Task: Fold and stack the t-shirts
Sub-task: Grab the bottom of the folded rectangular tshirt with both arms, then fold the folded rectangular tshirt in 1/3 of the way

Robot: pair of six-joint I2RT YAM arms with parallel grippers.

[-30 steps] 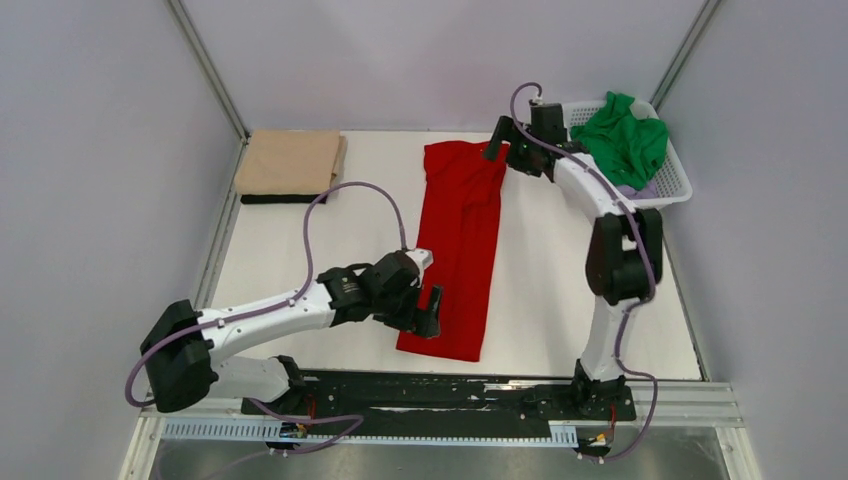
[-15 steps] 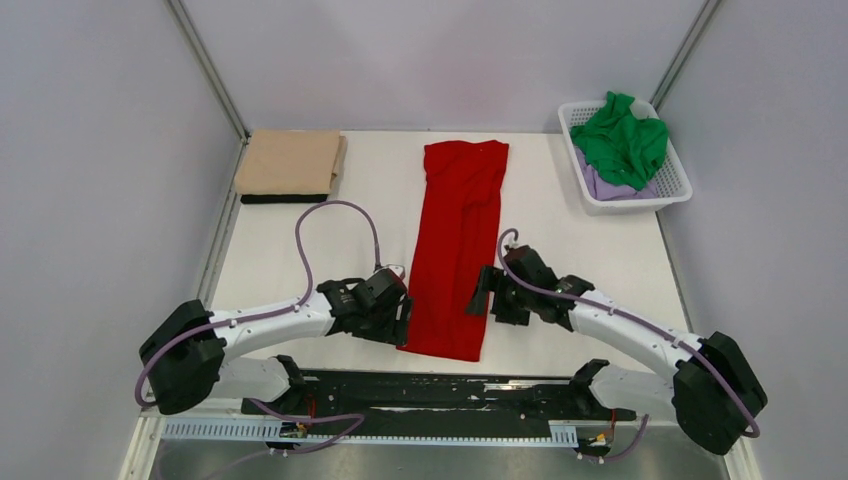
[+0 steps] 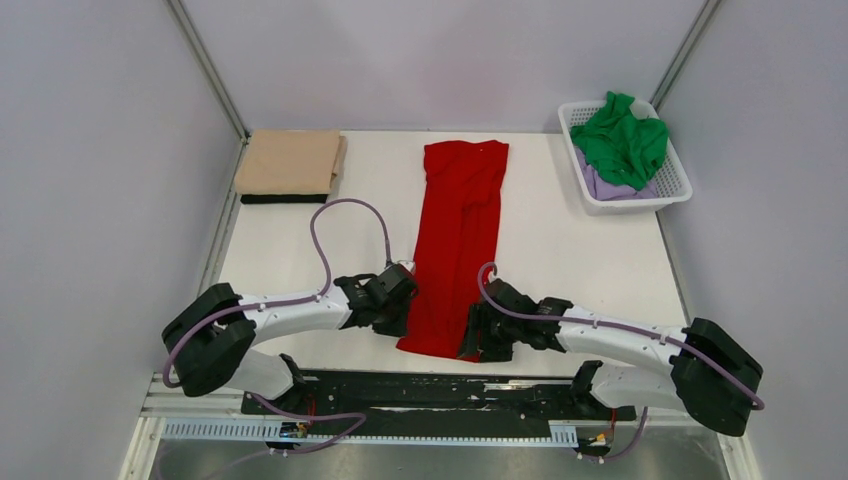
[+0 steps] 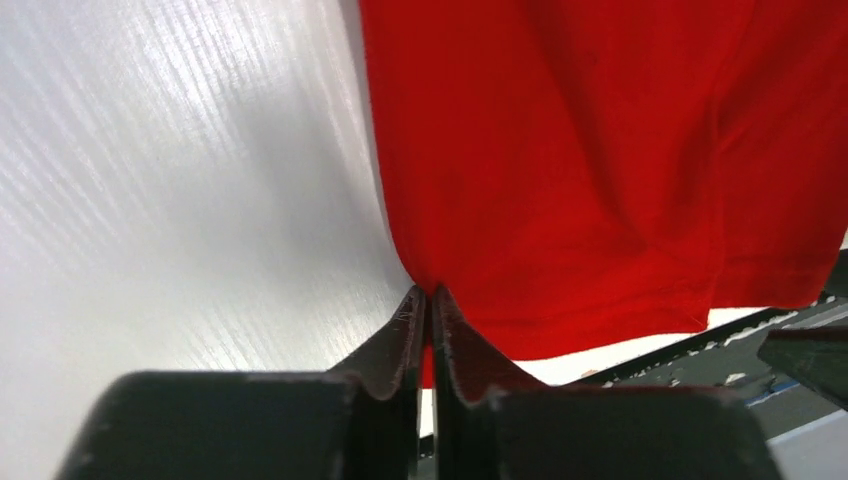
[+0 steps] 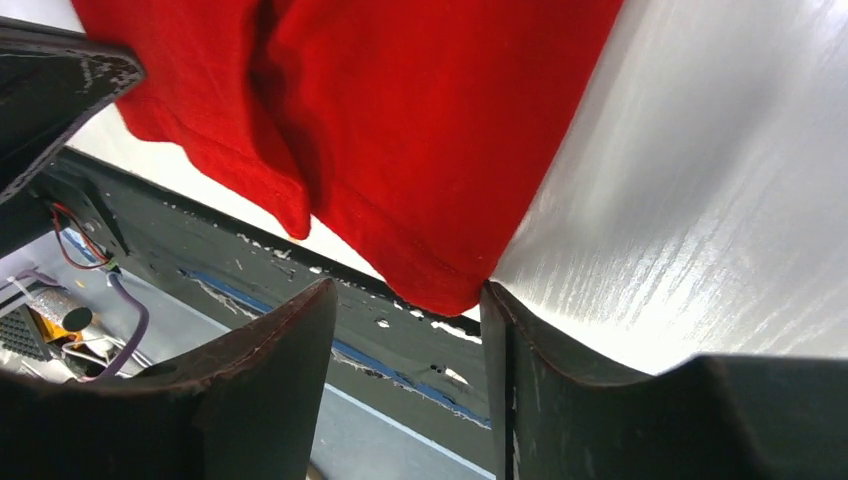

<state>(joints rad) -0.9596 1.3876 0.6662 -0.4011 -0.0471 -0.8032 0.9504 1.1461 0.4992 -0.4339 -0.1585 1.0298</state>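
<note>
1. A bright red soft cloth t-shirt (image 3: pixel 455 250) lies flat in the middle of the white counter (image 3: pixel 560 260). It is folded lengthwise into a long narrow strip, with its neck end far from the arms and its hem near them.
2. The left pincer (image 3: pixel 406 322) sits at the near left corner of that strip. In the left wrist view the left pincer (image 4: pixel 428 295) is clenched. Its two dark fingers are pressed together, with the side edge of the red shirt (image 4: pixel 600 150) nipped at their tips and a sliver of red showing between them.
3. The right pincer (image 3: pixel 478 342) is low at the near right corner of the hem. In the right wrist view the right pincer (image 5: pixel 408 290) is about half open. The hem corner of the red shirt (image 5: pixel 400 100) lies between its fingers and is not gripped, and the right-hand finger meets the cloth's edge.
4. A tan-beige folded cloth t-shirt (image 3: pixel 290 160) rests at the far left corner of the counter, on top of a flat black piece (image 3: pixel 275 198) that shows along its near edge.
5. A white plastic lattice basket (image 3: pixel 640 205) stands at the far right corner. A crumpled green cloth t-shirt (image 3: pixel 625 140) is heaped in it, over a pale lilac cloth t-shirt (image 3: pixel 600 185) that peeks out below.
</note>
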